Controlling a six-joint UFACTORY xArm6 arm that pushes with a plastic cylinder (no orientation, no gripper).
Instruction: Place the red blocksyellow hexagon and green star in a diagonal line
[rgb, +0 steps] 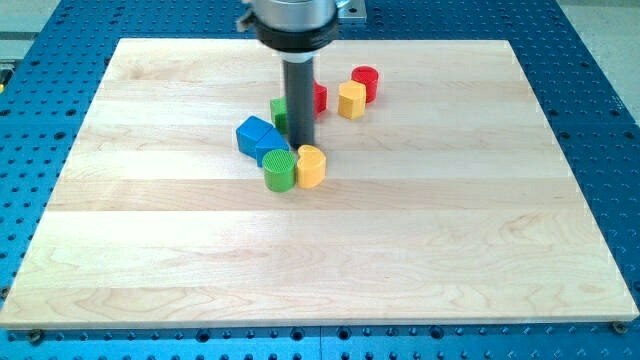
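My dark rod comes down from the view's top, and my tip (301, 148) rests on the wooden board (420, 230) near its centre-top. A red cylinder (365, 82) and a yellow hexagon (351, 100) sit touching, to the right of the rod. A second red block (320, 98) shows just right of the rod, partly hidden by it. A green block (278, 112), its shape unclear, peeks out on the rod's left. My tip stands just above a green cylinder (280, 170) and a yellow block (311, 166).
Two blue blocks (253, 133) (272, 146) lie side by side, left of my tip and touching the green cylinder. A blue perforated table (600, 120) surrounds the board on all sides.
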